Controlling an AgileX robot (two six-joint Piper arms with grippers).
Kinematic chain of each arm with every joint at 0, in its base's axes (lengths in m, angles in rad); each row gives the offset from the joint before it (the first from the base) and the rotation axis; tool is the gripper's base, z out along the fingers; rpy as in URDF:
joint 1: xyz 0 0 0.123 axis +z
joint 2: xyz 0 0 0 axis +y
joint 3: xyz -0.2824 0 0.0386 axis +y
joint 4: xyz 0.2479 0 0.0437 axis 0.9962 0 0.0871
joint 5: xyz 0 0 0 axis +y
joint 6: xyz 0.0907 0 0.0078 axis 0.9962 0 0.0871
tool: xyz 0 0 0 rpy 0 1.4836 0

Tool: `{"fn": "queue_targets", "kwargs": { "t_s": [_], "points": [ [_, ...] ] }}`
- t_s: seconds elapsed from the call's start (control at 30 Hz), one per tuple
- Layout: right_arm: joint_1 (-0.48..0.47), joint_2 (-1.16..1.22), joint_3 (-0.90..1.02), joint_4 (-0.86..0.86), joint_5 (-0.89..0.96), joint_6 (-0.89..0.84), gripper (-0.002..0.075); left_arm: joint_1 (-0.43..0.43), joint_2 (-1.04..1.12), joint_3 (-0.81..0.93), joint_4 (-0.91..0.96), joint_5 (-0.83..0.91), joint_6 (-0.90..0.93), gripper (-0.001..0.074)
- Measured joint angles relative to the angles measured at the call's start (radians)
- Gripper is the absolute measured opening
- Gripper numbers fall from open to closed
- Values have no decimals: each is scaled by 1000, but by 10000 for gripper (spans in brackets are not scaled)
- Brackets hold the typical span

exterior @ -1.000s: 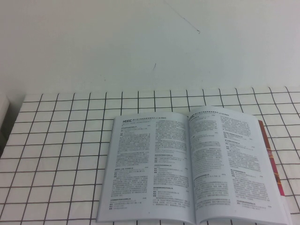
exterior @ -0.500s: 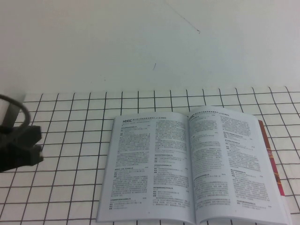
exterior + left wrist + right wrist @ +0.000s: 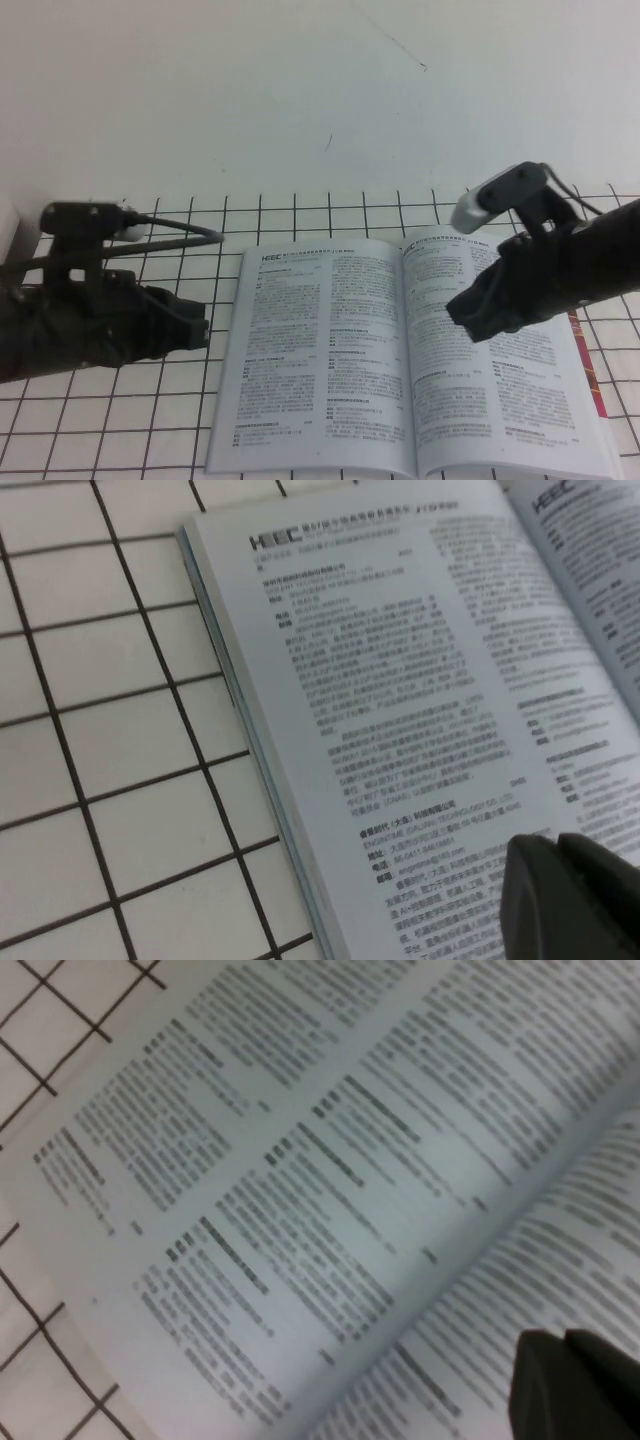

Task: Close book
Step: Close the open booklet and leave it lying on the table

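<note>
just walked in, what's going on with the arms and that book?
The book lies open and flat on the gridded table, not yet closed. The left gripper sits low over the table just off the book's left edge. The right gripper is over the right-hand page. No page looks lifted, so the closing move has not started.

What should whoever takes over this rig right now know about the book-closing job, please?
The left gripper hangs over the white black-gridded tabletop, just left of the book's left edge.
The right gripper is above the right-hand page, near the spine.
The white-paged paperback book lies open and flat, with its red cover edge showing on the right.
Done: nothing yet, no page is lifted.
Left: fold one half over the other to close it.
</note>
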Motion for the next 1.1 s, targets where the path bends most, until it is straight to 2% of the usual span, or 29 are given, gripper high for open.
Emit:
{"fn": "queue_targets", "kwargs": {
  "t_s": [0.2,0.37,0.6,1.1],
  "points": [
    [78,123,-50,5,-35,0,-3,-56,112,-1,0,-81,2,-4],
    [80,223,-59,-46,-28,8,-3,-58,172,-1,-4,-111,2,-4],
    [80,279,-76,-212,-10,152,-3,-60,222,-2,-11,-148,2,-4],
    [73,358,-100,-210,12,181,-3,-60,414,-64,-104,-149,-1,-4]
  ]
}}
